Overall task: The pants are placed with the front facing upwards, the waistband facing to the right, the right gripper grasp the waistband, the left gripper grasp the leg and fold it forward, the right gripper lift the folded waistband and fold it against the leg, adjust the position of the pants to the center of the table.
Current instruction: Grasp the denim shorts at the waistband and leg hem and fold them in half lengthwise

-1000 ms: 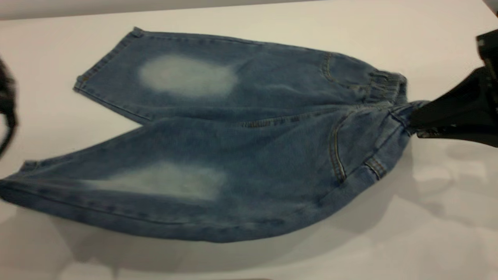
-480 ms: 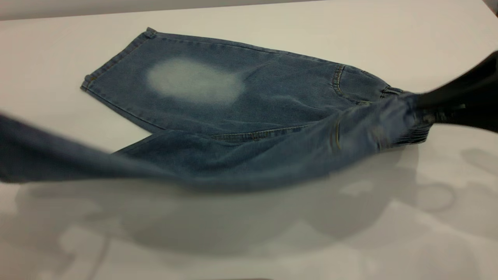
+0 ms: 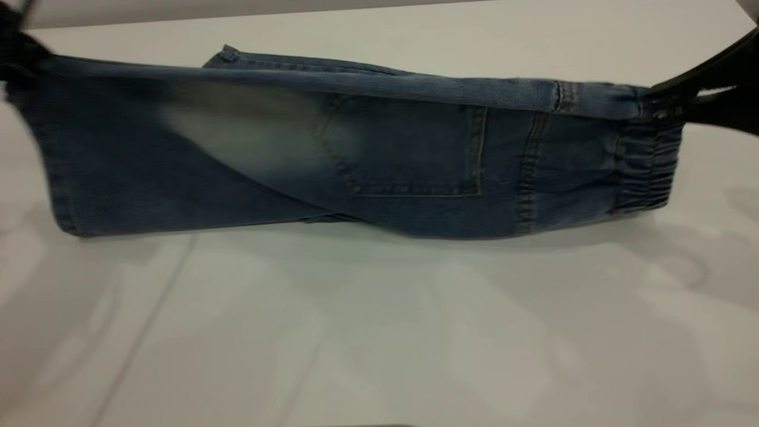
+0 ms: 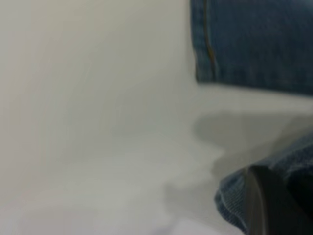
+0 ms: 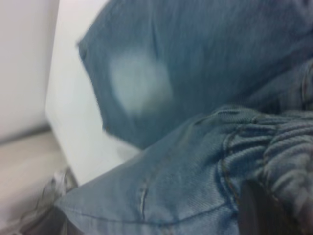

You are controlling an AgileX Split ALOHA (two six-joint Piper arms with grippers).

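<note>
The blue denim pants (image 3: 379,154) hang stretched between both grippers, the near half raised upright so its square back pocket (image 3: 415,148) faces the camera. The far leg (image 3: 267,59) still lies on the white table (image 3: 379,326) behind it. My left gripper (image 3: 13,59), at the upper left, is shut on the leg's hem corner; its wrist view shows a dark finger (image 4: 269,205) pressed on denim. My right gripper (image 3: 655,98), at the far right, is shut on the top of the gathered waistband (image 3: 646,172). A finger (image 5: 259,210) presses the ruched band (image 5: 288,152).
The table's back edge (image 3: 237,15) runs just behind the pants. White tabletop stretches in front of the pants, crossed by soft shadows. Past the table's edge in the right wrist view lies the floor (image 5: 24,166).
Both grippers have lifted the near leg and waistband up off the table and carried them toward the far leg. The front of that half has turned away, so the back pocket shows.
</note>
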